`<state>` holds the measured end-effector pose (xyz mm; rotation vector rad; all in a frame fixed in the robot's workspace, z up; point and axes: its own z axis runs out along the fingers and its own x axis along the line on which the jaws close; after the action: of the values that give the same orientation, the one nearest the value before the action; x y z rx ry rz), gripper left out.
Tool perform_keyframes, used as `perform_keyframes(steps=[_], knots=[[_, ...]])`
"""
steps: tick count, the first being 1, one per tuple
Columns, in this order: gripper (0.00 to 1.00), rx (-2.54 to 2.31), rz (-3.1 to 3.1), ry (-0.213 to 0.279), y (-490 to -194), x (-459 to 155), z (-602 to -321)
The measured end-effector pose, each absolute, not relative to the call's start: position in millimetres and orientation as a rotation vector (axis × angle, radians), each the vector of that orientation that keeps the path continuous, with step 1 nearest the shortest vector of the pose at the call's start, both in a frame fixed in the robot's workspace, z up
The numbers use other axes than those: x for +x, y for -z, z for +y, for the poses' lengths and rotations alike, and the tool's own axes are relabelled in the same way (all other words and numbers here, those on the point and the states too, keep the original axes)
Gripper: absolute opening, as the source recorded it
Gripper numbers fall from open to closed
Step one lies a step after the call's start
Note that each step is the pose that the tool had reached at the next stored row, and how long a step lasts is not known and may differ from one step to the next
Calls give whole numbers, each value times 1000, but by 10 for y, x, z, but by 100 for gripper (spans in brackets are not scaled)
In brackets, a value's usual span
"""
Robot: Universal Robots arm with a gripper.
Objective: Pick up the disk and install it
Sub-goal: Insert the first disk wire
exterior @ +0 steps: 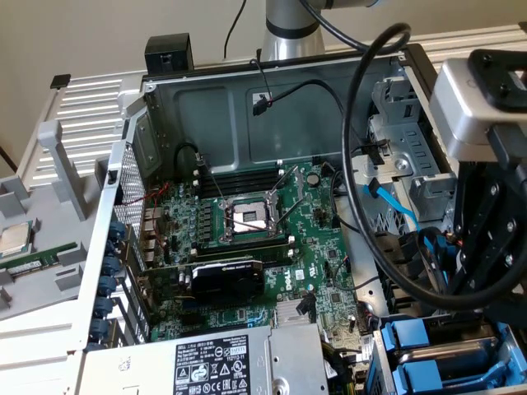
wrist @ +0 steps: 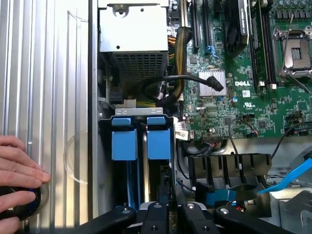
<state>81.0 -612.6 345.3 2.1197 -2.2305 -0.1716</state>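
The disk (wrist: 158, 144) stands on edge in the drive bay, seen end-on as a bright blue carrier. A second blue carrier (wrist: 123, 144) sits in the slot beside it. My gripper (wrist: 168, 194) hangs right over the disk's slot, its black fingers drawn close together. I cannot tell whether they touch the carrier. In the exterior view the gripper (exterior: 484, 247) hovers at the right of the open computer case, above the blue carriers (exterior: 409, 339) in the bay.
A green motherboard (exterior: 247, 239) with an open CPU socket (exterior: 247, 218) fills the case floor. The grey power supply (exterior: 218, 362) lies beside the bay. Thick black cables (exterior: 362, 164) loop near the arm. A person's hand (wrist: 17, 170) rests on a black round knob (wrist: 19, 205) outside the case.
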Motion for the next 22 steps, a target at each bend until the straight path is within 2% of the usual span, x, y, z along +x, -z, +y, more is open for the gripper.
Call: perform_keyframes(steps=[22], knots=[[16, 2121, -2234, 177, -3421, 809, -6134]])
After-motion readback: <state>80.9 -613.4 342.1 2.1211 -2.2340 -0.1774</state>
